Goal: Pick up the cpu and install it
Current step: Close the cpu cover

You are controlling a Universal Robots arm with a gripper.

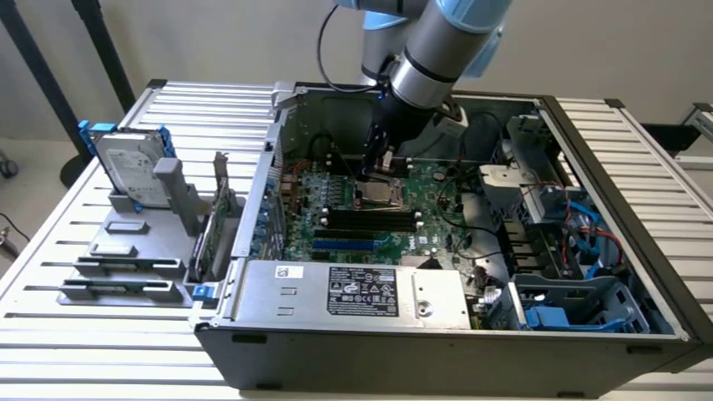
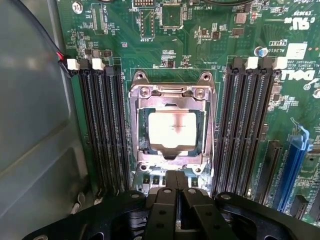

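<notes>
Inside the case [image 1: 446, 355]: I have the arm reaching down over the board [image 1: 437, 219], toward its far side.
Gripper [image 2: 176, 176]: hangs just beside the socket [image 2: 172, 91]; fingers [image 2: 168, 192] are pressed together with nothing between them.
Cpu [image 2: 172, 129]: lies flat in the socket, silver top up, between two banks of black slots [image 2: 102, 130], apart from the fingers.
Power supply [image 1: 356, 292]: along the case's near wall.
Drive [image 1: 125, 163]: upright outside the case, at the exterior view's left.
</notes>
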